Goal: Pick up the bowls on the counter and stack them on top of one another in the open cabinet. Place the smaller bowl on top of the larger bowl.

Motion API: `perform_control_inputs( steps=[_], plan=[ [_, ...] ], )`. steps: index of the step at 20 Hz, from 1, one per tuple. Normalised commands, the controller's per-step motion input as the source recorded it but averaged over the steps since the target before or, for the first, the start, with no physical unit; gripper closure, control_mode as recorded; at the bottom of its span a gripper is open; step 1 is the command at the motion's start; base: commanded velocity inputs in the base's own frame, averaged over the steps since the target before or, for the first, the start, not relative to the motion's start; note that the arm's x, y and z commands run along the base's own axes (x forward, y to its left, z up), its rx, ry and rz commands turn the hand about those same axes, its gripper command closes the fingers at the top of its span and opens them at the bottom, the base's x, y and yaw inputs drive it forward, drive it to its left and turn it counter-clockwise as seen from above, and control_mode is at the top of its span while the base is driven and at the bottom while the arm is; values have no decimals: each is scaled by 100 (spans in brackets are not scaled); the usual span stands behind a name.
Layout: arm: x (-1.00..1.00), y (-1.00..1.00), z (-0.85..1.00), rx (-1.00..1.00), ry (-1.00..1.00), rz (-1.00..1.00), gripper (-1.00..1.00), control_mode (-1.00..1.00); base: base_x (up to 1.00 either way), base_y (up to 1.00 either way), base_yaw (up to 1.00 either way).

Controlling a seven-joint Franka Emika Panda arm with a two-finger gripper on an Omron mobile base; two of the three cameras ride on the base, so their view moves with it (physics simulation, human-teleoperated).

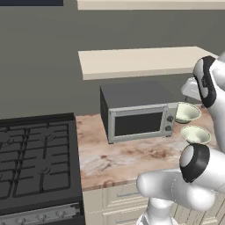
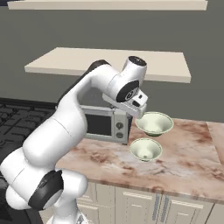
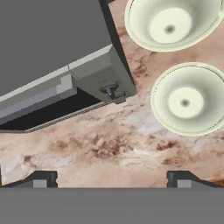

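Two pale greenish-white bowls stand upright on the marbled counter [image 2: 192, 157], right of the microwave. The larger bowl [image 2: 154, 123] [image 1: 186, 112] is the rear one. The smaller bowl [image 2: 145, 149] [image 1: 195, 134] sits just in front of it, apart from it. In the hand view the larger bowl [image 3: 173, 24] is at the top right and the smaller bowl [image 3: 188, 99] is below it. My gripper [image 2: 140, 112] [image 3: 111, 180] hangs above the counter by the microwave's right front corner, left of both bowls. It is open and holds nothing. The open cabinet's shelf [image 2: 109, 61] [image 1: 140, 61] is bare overhead.
A grey microwave [image 1: 136, 112] [image 2: 103, 124] [image 3: 48, 52] stands on the counter directly under the shelf, close to the bowls. A black stove top [image 1: 35, 162] lies to the left. Cream drawer fronts [image 2: 144, 201] run below the counter's front edge.
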Motion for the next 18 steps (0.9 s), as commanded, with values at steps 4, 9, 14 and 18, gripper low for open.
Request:
perform_control_inputs(
  steps=[4,9,14,18],
  plan=[
    [-32,-28,-6,12,-13,-4,-100,-100,0,0,0],
    [-42,-16,-11,8,-14,-1,-100,-100,0,0,0],
    [-43,-14,-6,6,-6,-2,-100,-100,0,0,0],
    [-36,-14,-4,3,0,-3,-100,-100,0,0,0]
  ],
)
